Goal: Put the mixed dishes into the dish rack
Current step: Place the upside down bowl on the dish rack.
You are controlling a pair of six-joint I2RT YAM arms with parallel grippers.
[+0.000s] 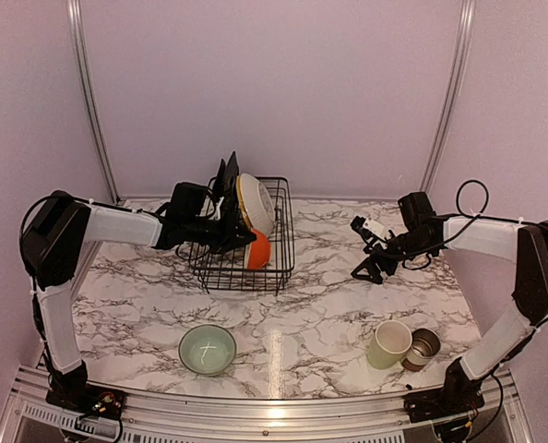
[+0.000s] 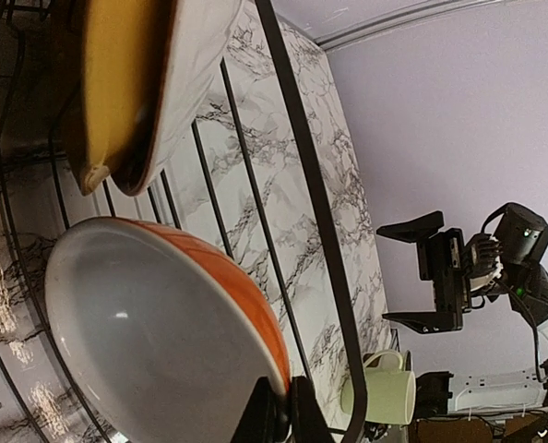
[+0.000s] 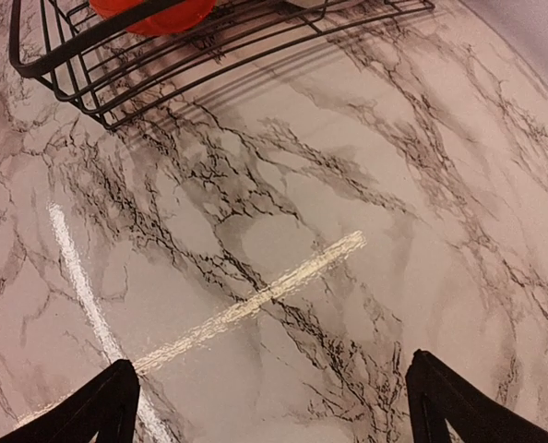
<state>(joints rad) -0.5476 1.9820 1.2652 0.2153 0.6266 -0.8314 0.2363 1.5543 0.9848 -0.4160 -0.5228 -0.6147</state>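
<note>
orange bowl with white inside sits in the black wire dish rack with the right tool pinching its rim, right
No: the left tool pinches the rim of the orange bowl in the black wire dish rack, as the left wrist view shows.

Overhead, the left end effector (image 1: 220, 229) is in front of the upright plates (image 1: 254, 203) in the dish rack (image 1: 288, 221), fingertips at the orange bowl's rim. On its wrist camera the orange bowl (image 2: 163, 341) runs off the bottom edge and the yellow plate (image 2: 117, 83) off the top. The closed fingers pinch the bowl's rim. The pale green mug (image 2: 389, 392) sits half behind a rack wire. On the right wrist view, the top edge crops the rack.
</note>
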